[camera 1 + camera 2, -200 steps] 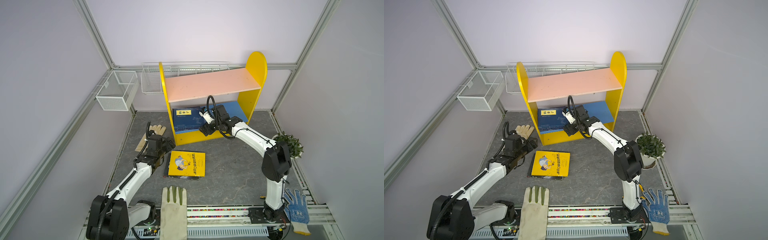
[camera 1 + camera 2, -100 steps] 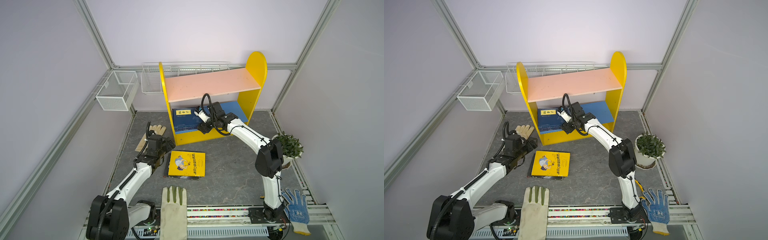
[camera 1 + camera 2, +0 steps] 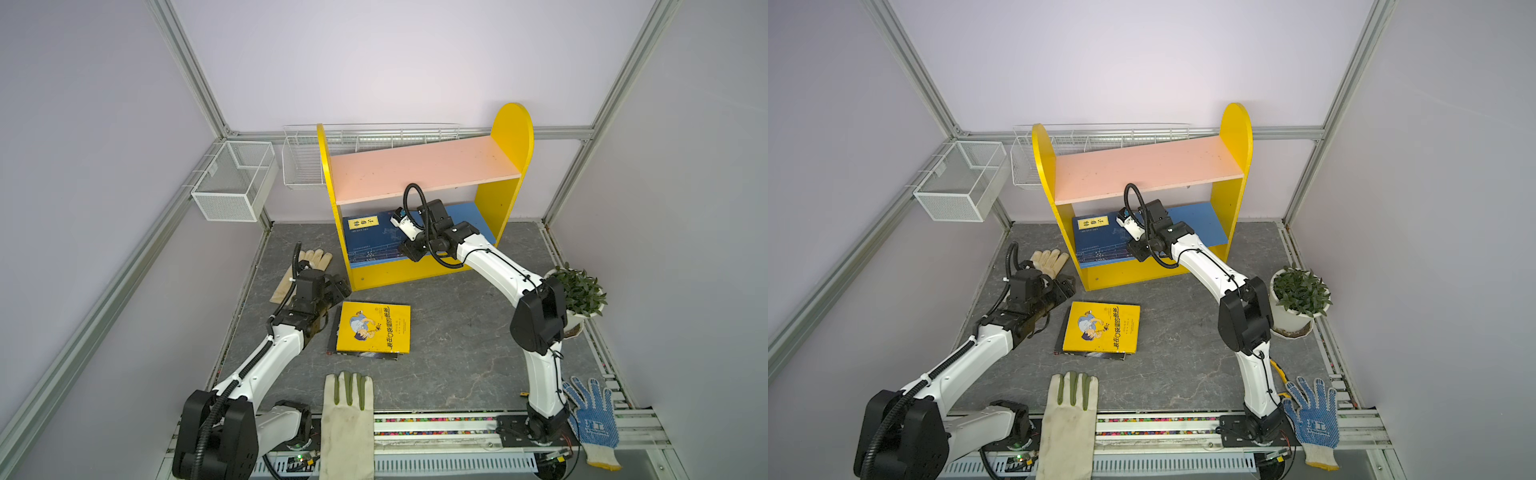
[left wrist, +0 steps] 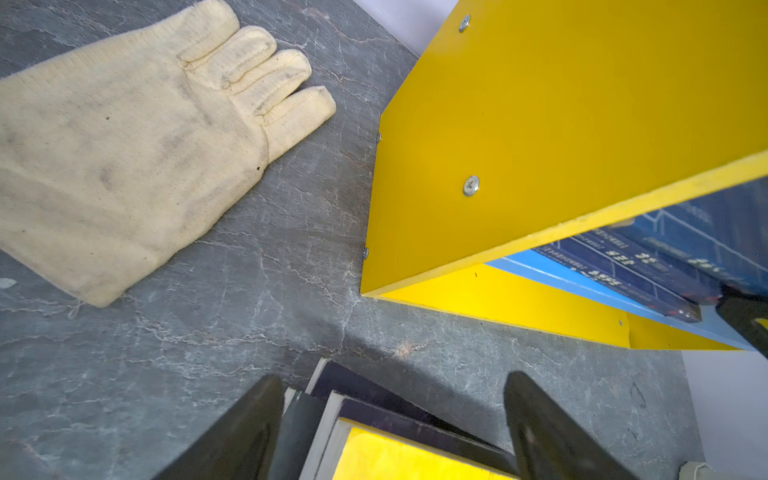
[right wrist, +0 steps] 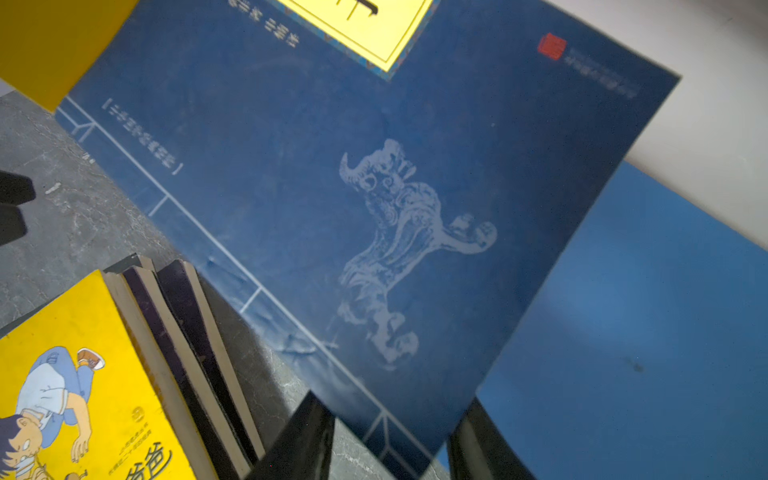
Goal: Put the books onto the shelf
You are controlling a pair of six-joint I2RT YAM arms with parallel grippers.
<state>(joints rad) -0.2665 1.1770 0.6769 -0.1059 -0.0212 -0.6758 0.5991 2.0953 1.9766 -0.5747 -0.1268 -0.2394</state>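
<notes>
Far left, a wire basket (image 3: 232, 187) hangs on the wall. A cream glove (image 3: 307, 266) lies on the floor. Beside it is the left gripper (image 4: 392, 380), jaws spread wide and holding nothing, over one corner of the floor stack: a yellow book (image 3: 374, 328) on top of dark books (image 4: 365, 386), in front of the shelf (image 3: 511, 133) and apart from it. Navy books (image 3: 370, 241) lie flat at the left end of the blue board (image 3: 473, 216). The right gripper (image 5: 395, 401) has its jaws partly apart, either side of the top navy book's corner; whether they pinch it cannot be told. Far right stands a plant (image 3: 577, 291).
</notes>
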